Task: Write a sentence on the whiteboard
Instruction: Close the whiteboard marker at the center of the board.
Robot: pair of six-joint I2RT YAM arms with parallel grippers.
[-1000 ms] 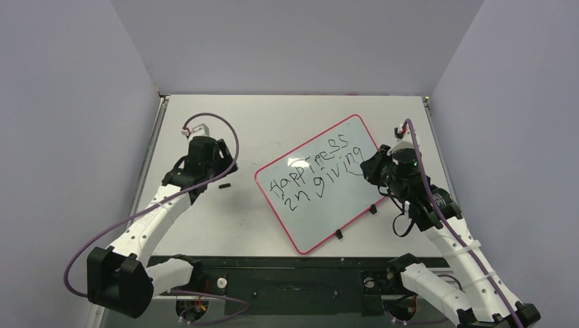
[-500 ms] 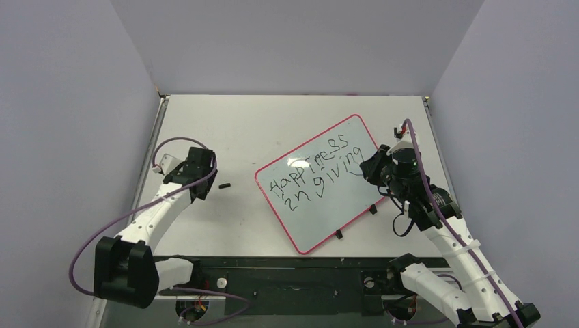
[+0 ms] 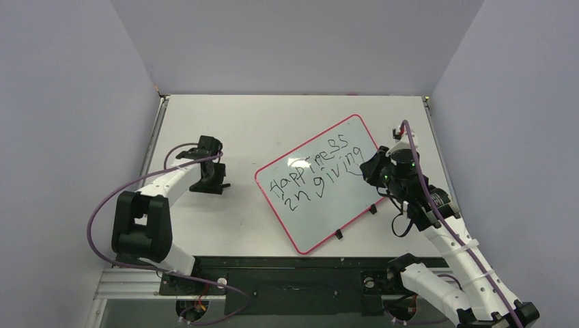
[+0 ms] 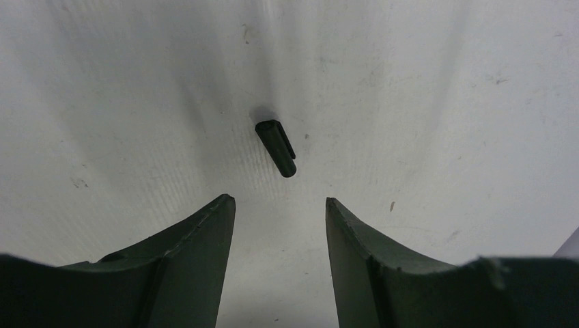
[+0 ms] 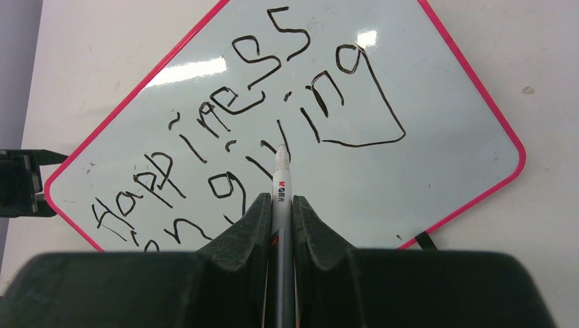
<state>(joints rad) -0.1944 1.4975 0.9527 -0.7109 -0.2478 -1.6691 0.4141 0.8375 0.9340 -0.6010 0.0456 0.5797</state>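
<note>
The sentence (image 3: 317, 171) reads complete on the whiteboard (image 3: 326, 217), lying tilted right of centre on the table (image 3: 273, 123), so the writing seems done. My right gripper (image 5: 281, 205) clamps the uncapped marker (image 5: 281, 179) above the lettering; my left gripper (image 4: 280, 205) hangs spread and empty over the black cap (image 4: 276, 147) (recapping probably remains).

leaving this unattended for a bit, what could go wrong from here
1. The small cap lies slanted ahead of the open left gripper; closing off-centre could flick or roll it away.
2. The right gripper holds the marker uncapped, tip over the sentence on the whiteboard; a dip could add a stray stroke.
</note>
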